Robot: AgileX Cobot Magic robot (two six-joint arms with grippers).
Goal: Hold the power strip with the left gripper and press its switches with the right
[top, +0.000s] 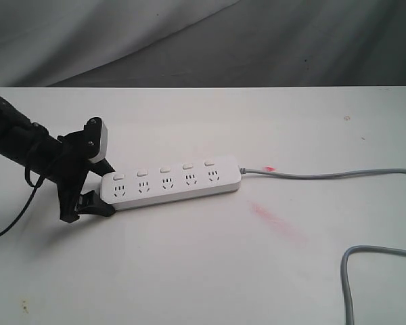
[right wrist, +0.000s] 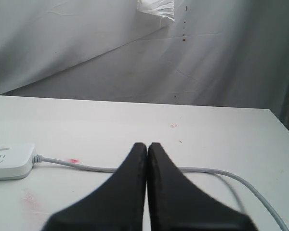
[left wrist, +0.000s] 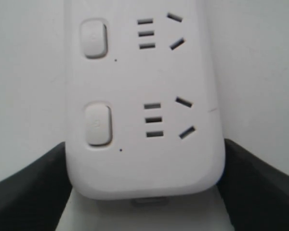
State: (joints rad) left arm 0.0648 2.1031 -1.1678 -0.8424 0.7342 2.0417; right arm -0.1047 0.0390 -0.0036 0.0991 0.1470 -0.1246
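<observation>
Jaws of the left gripper [top: 101, 184] clasp one end of the power strip [top: 172, 181], which lies flat on the table [top: 189, 284]. The hold step appears complete. Along the strip are five sockets [top: 143, 186], five switches [top: 164, 169] and one grey cord [top: 325, 175]. Past the cord end, the right gripper [right wrist: 147, 156] is pinched closed on nothing, well apart from the strip. Pressing is judged next: the closed tips must descend squarely onto one switch.

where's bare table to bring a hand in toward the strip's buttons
Behind the power strip, up to the table's far edge, is bare. In front, between strip and cord loop, bare except a red smear. Crowded: left end, clamped by the left hand.
</observation>
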